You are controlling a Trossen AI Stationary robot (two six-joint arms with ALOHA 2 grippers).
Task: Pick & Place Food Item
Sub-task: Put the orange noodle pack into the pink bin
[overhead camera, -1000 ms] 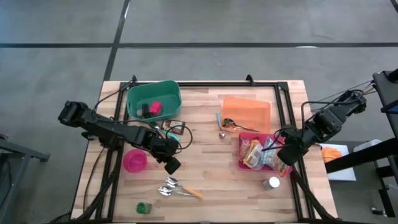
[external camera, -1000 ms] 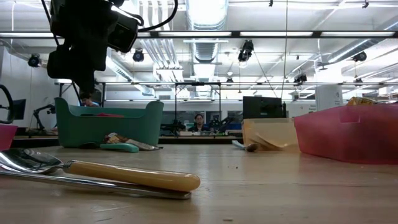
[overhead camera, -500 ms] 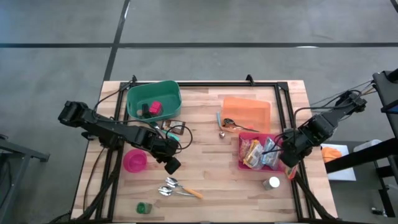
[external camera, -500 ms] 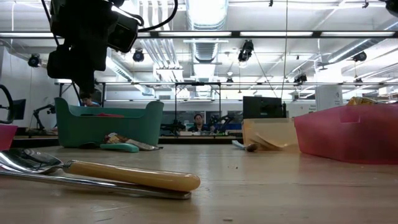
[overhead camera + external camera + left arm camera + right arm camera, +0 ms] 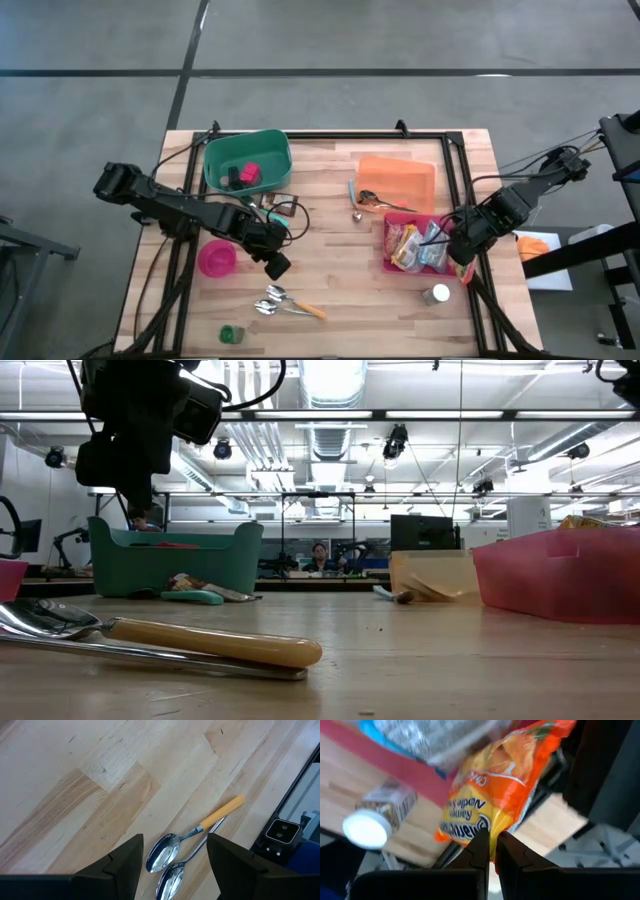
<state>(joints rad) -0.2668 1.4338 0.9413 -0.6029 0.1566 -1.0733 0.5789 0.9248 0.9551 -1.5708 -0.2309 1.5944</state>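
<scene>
An orange and yellow noodle packet [image 5: 485, 795] shows in the right wrist view, with my right gripper [image 5: 492, 852] shut at its lower edge. The gripper stands at the right side of the red bin [image 5: 390, 262], which holds other snack packets [image 5: 405, 245]. My left gripper [image 5: 277, 266] hangs open above the bare table at the middle left. Between its fingers, in the left wrist view, two spoons [image 5: 167, 865] lie on the wood, one with a yellow handle [image 5: 220, 812]. My right gripper has the noodle packet's lower edge [image 5: 494, 837] between its two shut fingertips, which point steeply down. The packet reaches away from the fingers over the red bin's corner and the table's edge. Whether any part of it rests on the bin, I cannot tell.
A small white-lidded can [image 5: 436, 294] stands near the bin's front corner. A green bin [image 5: 247, 160] is at the back left, a pink cup [image 5: 216, 258] beside the left arm, an orange bin [image 5: 397, 180] with a spoon at the back right, and a small green object [image 5: 231, 334] by the near edge.
My right gripper has sunk lower beside the red bin's right side, still shut, and tipped a little; its arm now shows at the top corner of the low view. My left gripper has kept still.
</scene>
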